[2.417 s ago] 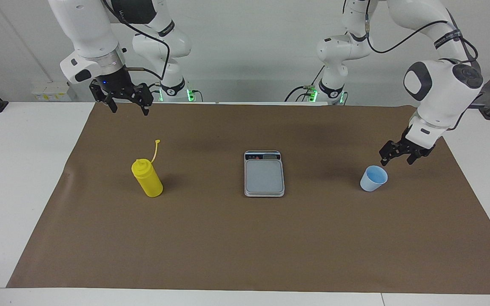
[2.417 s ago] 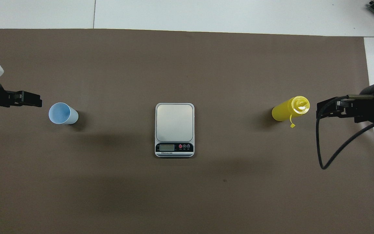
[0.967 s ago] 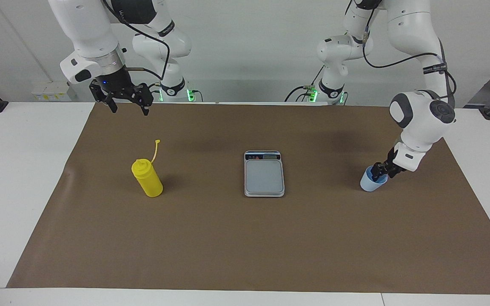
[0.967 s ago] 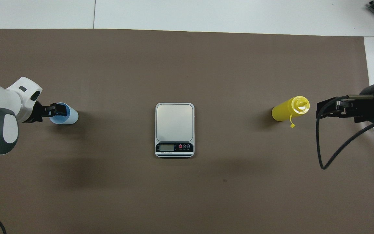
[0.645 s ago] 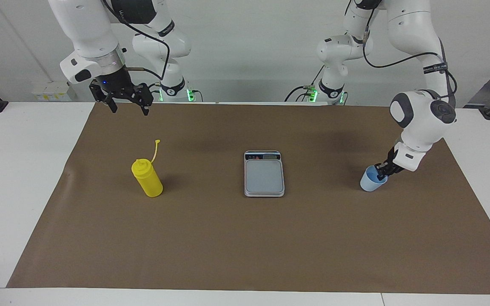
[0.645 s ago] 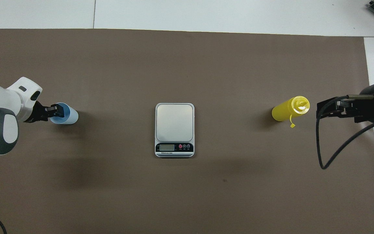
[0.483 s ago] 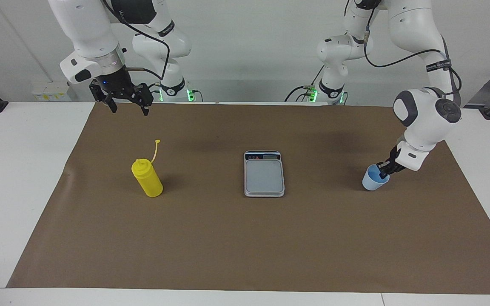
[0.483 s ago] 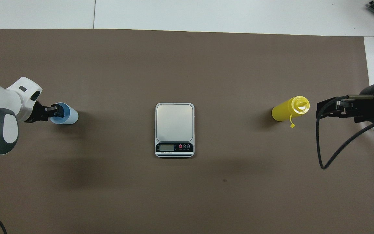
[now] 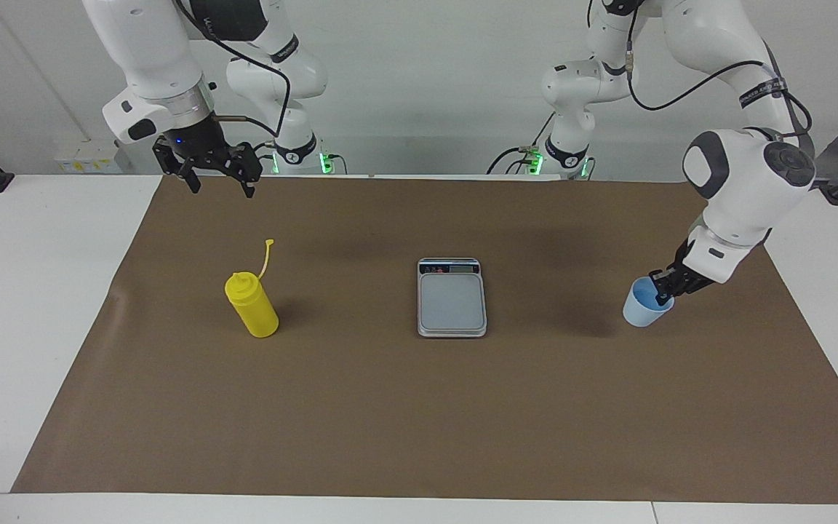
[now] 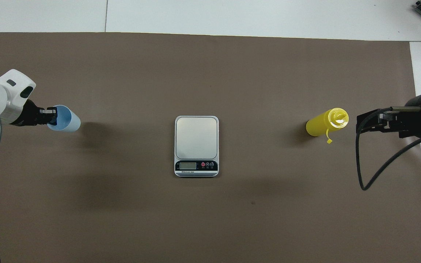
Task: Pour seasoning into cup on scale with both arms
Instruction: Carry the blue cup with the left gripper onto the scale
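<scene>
The light blue cup (image 9: 643, 311) (image 10: 65, 123) hangs tilted just above the brown mat at the left arm's end of the table. My left gripper (image 9: 663, 291) (image 10: 52, 117) is shut on its rim, one finger inside the cup. The silver-grey scale (image 9: 452, 300) (image 10: 196, 137) lies bare at the mat's middle, its display strip toward the robots. The yellow seasoning bottle (image 9: 253, 307) (image 10: 322, 124) stands upright toward the right arm's end, cap strap sticking up. My right gripper (image 9: 220, 189) (image 10: 364, 123) waits open in the air over the mat's edge, closer to the right arm's end than the bottle.
A brown mat (image 9: 419, 422) covers most of the white table (image 9: 26, 291). A black cable (image 10: 378, 171) loops down from the right arm. Bare mat lies between the cup and the scale and between the scale and the bottle.
My left gripper came down onto the cup's rim and shut on it. It has since raised the cup off the mat, shifting it slightly toward the left arm's end. The right arm stayed put.
</scene>
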Tool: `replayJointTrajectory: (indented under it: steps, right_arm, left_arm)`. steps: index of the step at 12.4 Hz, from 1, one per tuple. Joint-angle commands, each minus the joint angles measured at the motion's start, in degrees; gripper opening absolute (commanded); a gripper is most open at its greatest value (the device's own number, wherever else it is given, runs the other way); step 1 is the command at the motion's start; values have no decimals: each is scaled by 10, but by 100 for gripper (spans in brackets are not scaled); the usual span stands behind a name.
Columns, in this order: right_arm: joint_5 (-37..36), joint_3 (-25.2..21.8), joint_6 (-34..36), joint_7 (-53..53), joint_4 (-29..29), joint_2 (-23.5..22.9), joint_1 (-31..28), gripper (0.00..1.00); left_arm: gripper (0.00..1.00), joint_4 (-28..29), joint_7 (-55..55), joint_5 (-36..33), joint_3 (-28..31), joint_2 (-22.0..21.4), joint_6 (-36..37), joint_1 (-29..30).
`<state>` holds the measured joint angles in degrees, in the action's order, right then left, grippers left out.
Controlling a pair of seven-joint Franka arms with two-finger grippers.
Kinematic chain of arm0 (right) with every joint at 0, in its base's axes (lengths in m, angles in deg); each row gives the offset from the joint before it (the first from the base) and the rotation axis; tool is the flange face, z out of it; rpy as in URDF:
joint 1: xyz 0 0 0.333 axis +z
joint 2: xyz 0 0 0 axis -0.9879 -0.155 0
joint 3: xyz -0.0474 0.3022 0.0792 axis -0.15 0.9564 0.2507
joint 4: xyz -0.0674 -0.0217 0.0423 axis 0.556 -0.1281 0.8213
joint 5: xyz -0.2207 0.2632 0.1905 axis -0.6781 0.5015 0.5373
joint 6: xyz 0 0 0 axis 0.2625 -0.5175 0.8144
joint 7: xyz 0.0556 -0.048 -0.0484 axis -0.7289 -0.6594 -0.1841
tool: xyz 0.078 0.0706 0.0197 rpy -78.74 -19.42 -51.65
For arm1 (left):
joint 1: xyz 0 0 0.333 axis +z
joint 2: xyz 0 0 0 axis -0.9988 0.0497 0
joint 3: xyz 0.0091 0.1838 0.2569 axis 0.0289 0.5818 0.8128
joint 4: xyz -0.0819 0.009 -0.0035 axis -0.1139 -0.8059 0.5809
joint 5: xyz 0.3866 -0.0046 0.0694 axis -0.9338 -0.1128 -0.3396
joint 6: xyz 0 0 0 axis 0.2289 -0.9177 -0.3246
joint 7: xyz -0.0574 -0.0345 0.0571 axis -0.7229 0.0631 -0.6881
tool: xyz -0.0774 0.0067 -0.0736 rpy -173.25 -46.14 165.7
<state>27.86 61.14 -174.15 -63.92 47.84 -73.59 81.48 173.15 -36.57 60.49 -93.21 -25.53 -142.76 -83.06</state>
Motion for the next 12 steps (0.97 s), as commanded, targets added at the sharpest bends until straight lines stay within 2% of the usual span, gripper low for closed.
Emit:
replayJointTrajectory:
  steps: [1,9,12]
  right_arm:
    - [1,2,5,-3,8,10,-5,100]
    - [1,2,5,-3,8,10,-5,100]
    - [1,2,5,-3,8,10,-5,100]
  left_arm:
    - [0,-30,-53,-4,8,13,22,-70]
    - [0,-27,-238,-13,8,12,-24,-238]
    - [0,-27,-274,-21,8,33,-51,-279]
